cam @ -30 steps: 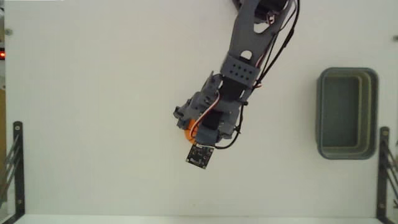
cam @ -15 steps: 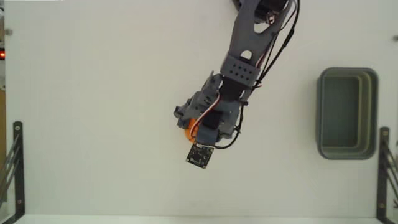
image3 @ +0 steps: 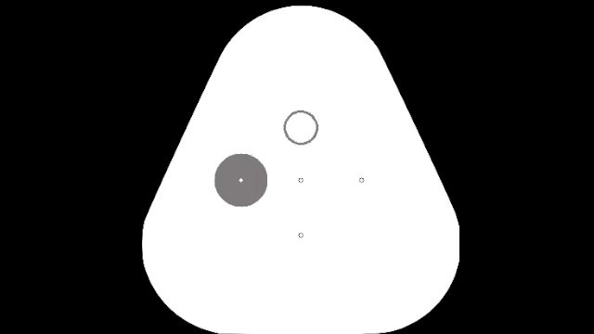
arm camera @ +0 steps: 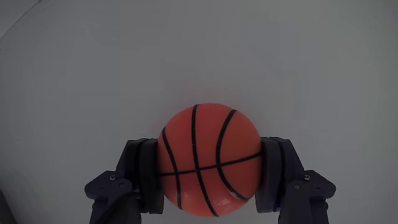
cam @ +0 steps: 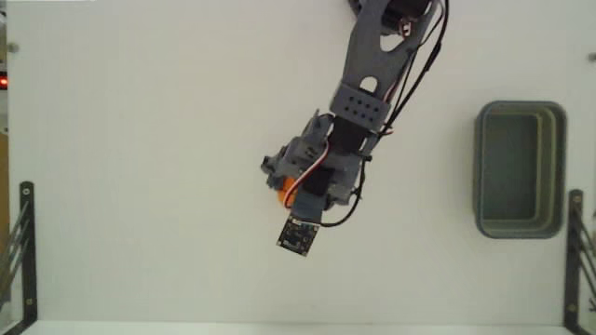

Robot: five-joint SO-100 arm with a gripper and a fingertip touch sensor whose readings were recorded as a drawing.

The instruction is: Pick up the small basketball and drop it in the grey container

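Wrist view shows the small basketball [arm camera: 208, 160] held between the two dark fingers [arm camera: 142, 176] of the gripper [arm camera: 209, 175]; the jaws are clamped on its left and right sides, and the white table [arm camera: 199, 50] lies behind it. I cannot tell from this view if the ball is already off the surface.

Compared with the pictures from a second ago, almost nothing has changed in the fixed view: the arm [cam: 358, 112] holds nearly the same pose, and only the small camera board at the wrist sits a little lower in the picture. Only a bit of orange [cam: 282, 195] shows under the gripper [cam: 285, 191] there. I judge that the grasp is made and the lift is only starting, or not yet started.

At the right side of the fixed view stands the grey container [cam: 520, 169], well apart from the ball, and it looks empty. Between the two I see only bare table [cam: 140, 140], so nothing blocks the way. Black metal stands [cam: 25, 244] are at the lower left and lower right edges; the right one is near the container, so the arm should pass above it with care.
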